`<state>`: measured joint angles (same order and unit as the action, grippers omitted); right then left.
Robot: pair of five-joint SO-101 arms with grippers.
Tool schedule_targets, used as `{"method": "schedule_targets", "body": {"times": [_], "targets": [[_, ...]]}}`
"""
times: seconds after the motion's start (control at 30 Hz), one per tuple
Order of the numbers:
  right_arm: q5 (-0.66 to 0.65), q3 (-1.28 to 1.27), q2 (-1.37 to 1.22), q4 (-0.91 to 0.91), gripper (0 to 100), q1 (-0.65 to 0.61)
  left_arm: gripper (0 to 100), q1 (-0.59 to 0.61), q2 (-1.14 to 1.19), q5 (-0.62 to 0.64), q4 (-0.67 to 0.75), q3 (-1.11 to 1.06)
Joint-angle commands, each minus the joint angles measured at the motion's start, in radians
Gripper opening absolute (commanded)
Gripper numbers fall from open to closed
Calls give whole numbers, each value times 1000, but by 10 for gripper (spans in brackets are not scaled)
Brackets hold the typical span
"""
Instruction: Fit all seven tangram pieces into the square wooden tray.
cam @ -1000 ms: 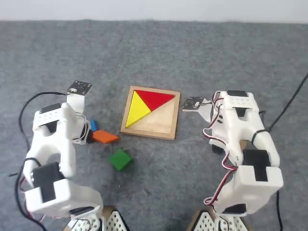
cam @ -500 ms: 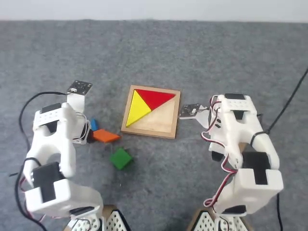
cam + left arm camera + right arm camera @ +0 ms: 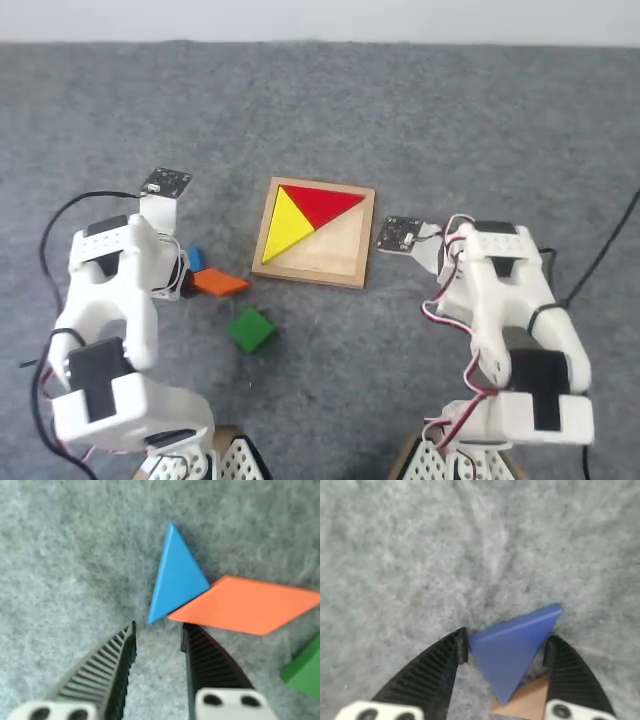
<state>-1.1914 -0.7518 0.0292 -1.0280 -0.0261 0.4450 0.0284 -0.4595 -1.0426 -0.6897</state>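
End effector [image 3: 158,626] spread — near blue triangle [image 3: 176,577].

The high camera sits off the arms, facing down on the grey counter [image 3: 400,120] from far enough to hold the tray [image 3: 335,252] at centre frame and both arms along the lower edge. Each wrist camera rides close over the counter, sighting along the left end effector [image 3: 158,630] or the right end effector [image 3: 507,640]. The left wrist and high views share the blue triangle [image 3: 177,577], orange parallelogram [image 3: 245,605] and green piece [image 3: 305,667].

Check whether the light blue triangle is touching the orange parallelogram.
Touching. The left wrist view shows the light blue triangle abutting the orange parallelogram, no gap.
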Motion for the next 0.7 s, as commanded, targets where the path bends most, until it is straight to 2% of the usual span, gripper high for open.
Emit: {"method": "schedule_targets", "body": {"times": [0.0, 0.1, 0.3, 0.67], "targets": [[-20, -51, 42, 41, 238, -7, 148, 0, -48, -2, 11, 1], [-18, -58, 51, 47, 236, -7, 148, 0, -48, -2, 9, 1], [-18, -58, 54, 47, 151, -7, 148, 0, -48, -2, 8, 1], [44, -21, 62, 44, 147, -8, 148, 0, -48, -2, 8, 1]]}}
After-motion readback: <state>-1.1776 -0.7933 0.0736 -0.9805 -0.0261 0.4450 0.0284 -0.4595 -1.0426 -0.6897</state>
